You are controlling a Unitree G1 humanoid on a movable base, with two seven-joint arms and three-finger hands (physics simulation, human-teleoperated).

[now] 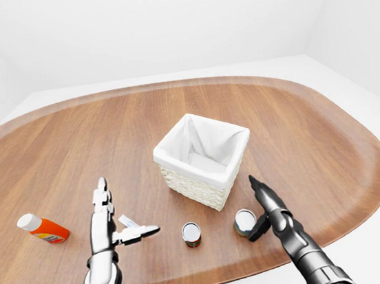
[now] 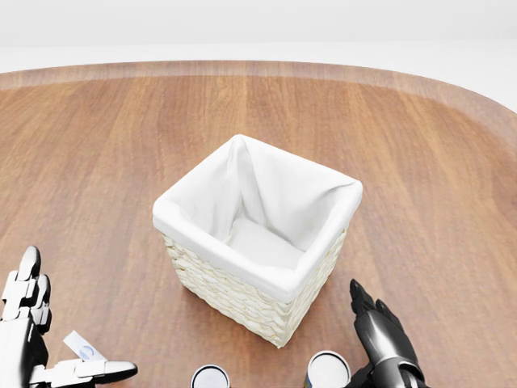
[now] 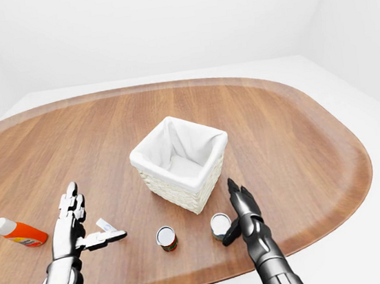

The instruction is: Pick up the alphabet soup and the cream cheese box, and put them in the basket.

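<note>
My left hand (image 1: 107, 225) hovers over the wooden bench (image 1: 300, 135) at the lower left of the left-eye view, fingers straight and spread, thumb pointing right, holding nothing. Just beside its thumb, partly hidden behind it, a small pale box (image 1: 126, 221) lies on the bench; I take it for the cream cheese box, though its label is too small to read. My right hand (image 1: 266, 205) is also open and empty, fingers extended upward, thumb touching or almost touching 1 of 2 upright cans (image 1: 244, 222). The other can (image 1: 191, 234) stands just to its left. I cannot tell which is the alphabet soup. The basket (image 2: 242, 295), woven with a white cloth lining, sits just above both cans. An orange bottle (image 1: 42, 229) lies on its side, far left.
</note>
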